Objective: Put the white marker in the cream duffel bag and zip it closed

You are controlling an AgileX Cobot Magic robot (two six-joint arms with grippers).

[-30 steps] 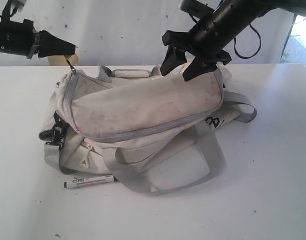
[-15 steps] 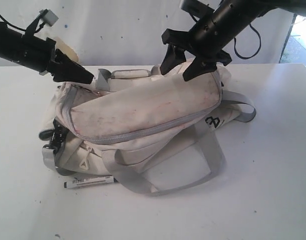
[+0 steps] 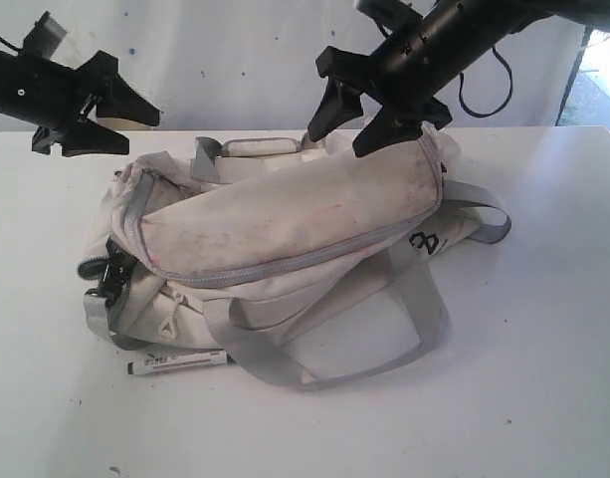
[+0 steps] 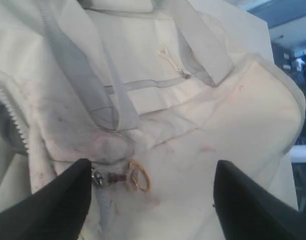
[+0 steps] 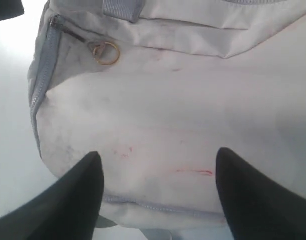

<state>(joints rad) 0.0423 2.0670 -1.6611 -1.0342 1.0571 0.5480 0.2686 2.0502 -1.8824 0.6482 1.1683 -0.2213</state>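
The cream duffel bag (image 3: 285,224) lies on its side mid-table, its grey zipper (image 3: 275,262) running along the front of the top flap. The white marker (image 3: 177,360) lies on the table just in front of the bag's left end, outside it. My left gripper (image 3: 140,134) hangs open above and left of the bag's left end, holding nothing. In the left wrist view the left gripper (image 4: 153,165) is over the bag (image 4: 232,115), with the zipper pull's gold ring (image 4: 139,176) between its fingers, untouched. My right gripper (image 3: 339,142) is open just above the bag's back right; nothing sits between its fingers (image 5: 157,155).
Grey webbing handles (image 3: 404,329) loop out onto the white table (image 3: 523,378) in front of the bag, and a strap end (image 3: 489,214) sticks out at right. Black clips (image 3: 105,274) sit at the bag's left end. A white wall stands behind.
The left gripper, which held the zipper pull lifted a second ago, has let go, opened and moved down a little. The bag's left corner has sagged. The right gripper rose slightly.
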